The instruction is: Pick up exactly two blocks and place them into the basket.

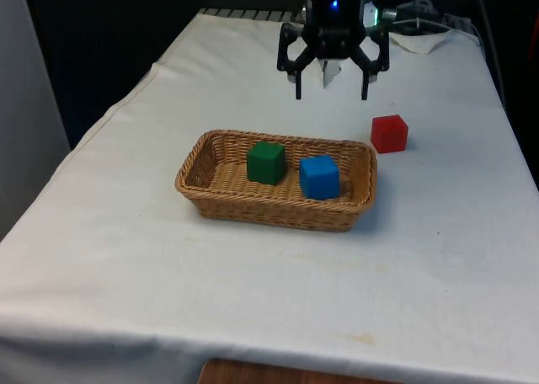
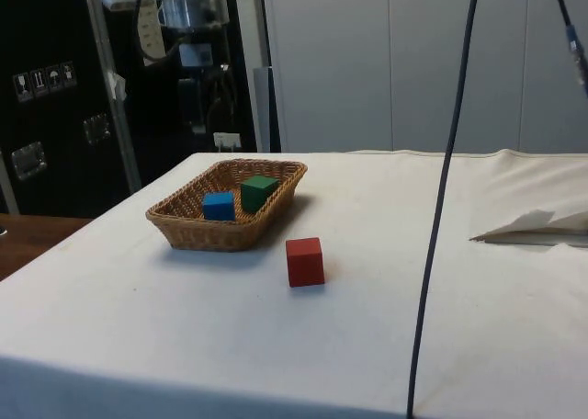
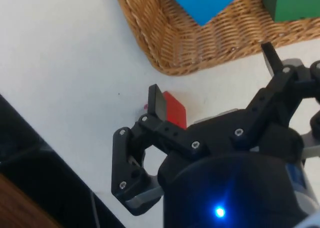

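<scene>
Overhead, the gripper (image 1: 332, 85) hangs spread and empty in the front view; the side view shows the green block (image 2: 258, 192) and blue block (image 2: 219, 205) inside the basket (image 2: 227, 232), the red block (image 2: 304, 261) on the surface (image 2: 367, 345) just beside it.

Saw a white cloth (image 1: 253, 300) spread flat over the table, faintly creased and with a small stain near the front edge. Noted a crumpled white sheet (image 2: 537, 224) lying on it towards the far end. Made out a dark cable (image 2: 441, 208) hanging down across the side view in front of pale wall panels (image 2: 413, 61). Spotted a dark cabinet (image 2: 46, 116) bearing small white stickers (image 2: 43, 81), and a strip of brown wood (image 1: 253, 374) under the cloth's front hem.
</scene>
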`<state>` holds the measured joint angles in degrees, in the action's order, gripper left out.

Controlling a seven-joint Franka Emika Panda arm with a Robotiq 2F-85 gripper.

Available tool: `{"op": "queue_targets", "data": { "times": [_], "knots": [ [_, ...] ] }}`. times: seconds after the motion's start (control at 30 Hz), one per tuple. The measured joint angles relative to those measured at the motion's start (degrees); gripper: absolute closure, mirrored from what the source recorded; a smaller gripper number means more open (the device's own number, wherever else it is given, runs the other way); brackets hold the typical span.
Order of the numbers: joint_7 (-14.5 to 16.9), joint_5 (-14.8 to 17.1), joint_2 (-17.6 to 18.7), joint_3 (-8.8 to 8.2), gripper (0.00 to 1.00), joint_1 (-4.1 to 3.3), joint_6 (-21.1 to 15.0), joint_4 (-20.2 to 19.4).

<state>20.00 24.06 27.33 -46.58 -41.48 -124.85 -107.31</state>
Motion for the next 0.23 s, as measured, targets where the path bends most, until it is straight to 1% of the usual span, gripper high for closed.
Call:
{"op": "queue_targets", "data": {
  "times": [0.23],
  "knots": [
    [-1.95,-1.26,-2.23,0.11,0.0,-0.17,0.0,-0.97]
  ]
}}
